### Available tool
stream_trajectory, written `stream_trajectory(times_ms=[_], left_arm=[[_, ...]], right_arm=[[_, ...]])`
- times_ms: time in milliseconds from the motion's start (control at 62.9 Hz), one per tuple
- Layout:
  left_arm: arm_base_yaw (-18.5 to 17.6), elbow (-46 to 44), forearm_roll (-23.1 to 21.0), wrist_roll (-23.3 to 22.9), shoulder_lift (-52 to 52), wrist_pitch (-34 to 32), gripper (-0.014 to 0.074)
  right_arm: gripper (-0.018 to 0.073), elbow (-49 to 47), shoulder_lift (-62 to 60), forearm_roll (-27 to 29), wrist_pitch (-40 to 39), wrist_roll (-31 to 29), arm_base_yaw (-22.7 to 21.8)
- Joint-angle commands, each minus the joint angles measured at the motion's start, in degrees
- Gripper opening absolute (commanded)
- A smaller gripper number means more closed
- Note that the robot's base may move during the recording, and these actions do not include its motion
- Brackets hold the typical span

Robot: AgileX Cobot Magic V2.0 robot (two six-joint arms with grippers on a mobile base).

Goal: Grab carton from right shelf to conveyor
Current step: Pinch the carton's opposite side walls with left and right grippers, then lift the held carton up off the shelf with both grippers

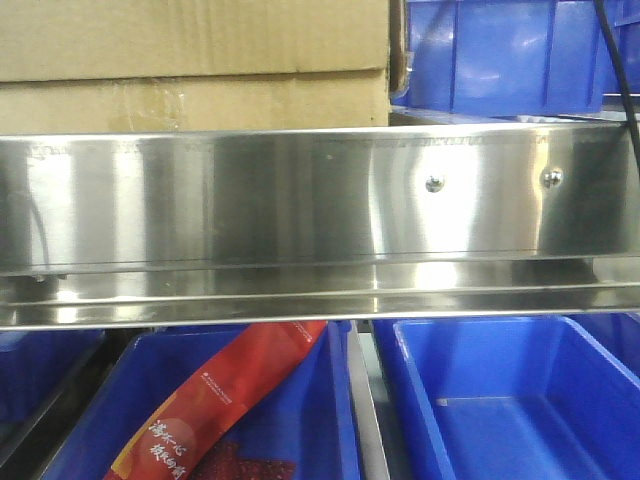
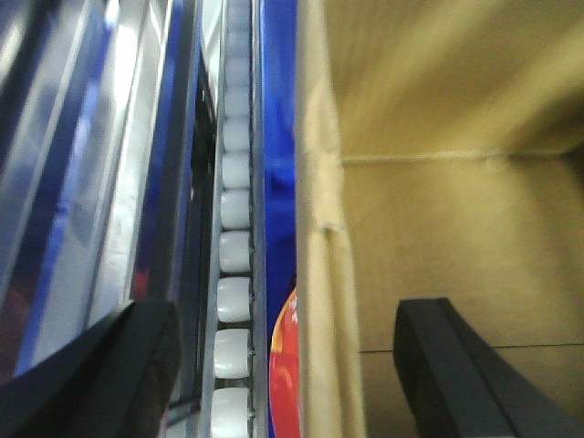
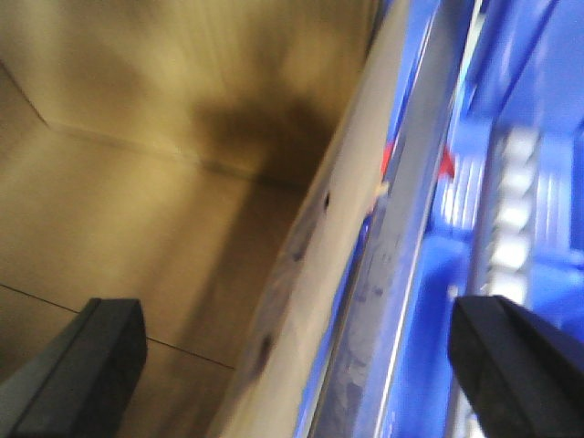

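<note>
The brown carton (image 1: 190,60) stands on the right shelf, behind its shiny steel front rail (image 1: 300,200), at the upper left of the front view. Its top is open. My left gripper (image 2: 287,308) is open and straddles the carton's left wall (image 2: 319,228), one finger inside the box and one outside. My right gripper (image 3: 294,306) is open and straddles the carton's right wall (image 3: 319,246) the same way. Neither pair of jaws touches the cardboard. The conveyor is out of view. Neither gripper shows in the front view.
Blue bins (image 1: 500,50) stand right of the carton, and more blue bins (image 1: 500,390) sit below the rail. One lower bin holds a red packet (image 1: 230,400). A row of white rollers (image 2: 233,246) runs left of the carton. A steel rail (image 3: 401,228) runs along its right.
</note>
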Motion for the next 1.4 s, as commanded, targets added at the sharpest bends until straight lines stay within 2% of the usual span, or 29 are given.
stream_trajectory(times_ms=[0,64,95,175,191,239,254,286,302,382,700,859,1129,1384], left_arm=[[0.19,-0.42,-0.49,-0.39,0.6,-0.69,0.04],[0.19,-0.42,-0.49,-0.39,0.71,-0.69,0.0378],[0.19,-0.42,-0.49,-0.39,0.72,-0.69,0.0353],[0.19,-0.42,-0.49,-0.39,0.72,-1.1,0.0225],[0.19,-0.42,-0.49,-0.39,0.72,-1.09,0.0193],[0.19,-0.42,-0.49,-0.39,0.72,-1.09,0.0069],[0.19,-0.42,-0.49,-0.39,0.72,-1.09,0.0031],[0.19,-0.42,-0.49,-0.39,0.72,-1.09,-0.0043],[0.19,-0.42,-0.49,-0.39,0.72,-1.09,-0.0046],[0.19,-0.42,-0.63,-0.39,0.72,-1.09,0.0012],[0.19,-5.81,-3.95,-0.39,-2.92,3.35,-0.0007],[-1.39,-7.63,-3.98,-0.28,-7.34,7.34,-0.0007],[-7.68,-5.82,-2.78,-0.4,-13.35,7.34,-0.0007],[-15.46,4.19,-2.04,-3.41,-19.6,7.34,-0.0007]], right_arm=[[0.0519,-0.66,0.24,0.09,-0.67,0.03,0.0],[0.0418,-0.66,0.73,0.09,-0.67,0.03,0.0],[0.0333,-0.66,0.86,0.09,-0.67,0.03,0.0],[0.0118,-0.66,0.86,0.09,-0.67,0.03,0.0],[0.0048,-0.66,0.86,0.09,-0.67,0.03,0.0],[-0.0088,-0.66,0.86,0.09,-0.67,0.03,0.0],[-0.0105,-0.66,0.72,0.09,-0.67,0.03,0.0],[-0.0078,-0.66,0.74,0.09,-0.67,0.03,0.0],[-0.0061,-0.66,0.74,0.09,-0.67,0.03,0.0],[-0.0063,-0.66,0.74,0.09,-0.67,0.03,0.0],[-0.0066,-0.66,-5.39,-0.03,-0.67,0.03,0.0],[-0.0066,-0.66,-10.91,-0.03,-0.67,0.03,0.0],[-0.0066,3.44,-19.57,-0.79,-0.67,0.03,0.34],[-0.0066,14.66,-28.64,-1.16,-0.67,-1.05,0.78]])
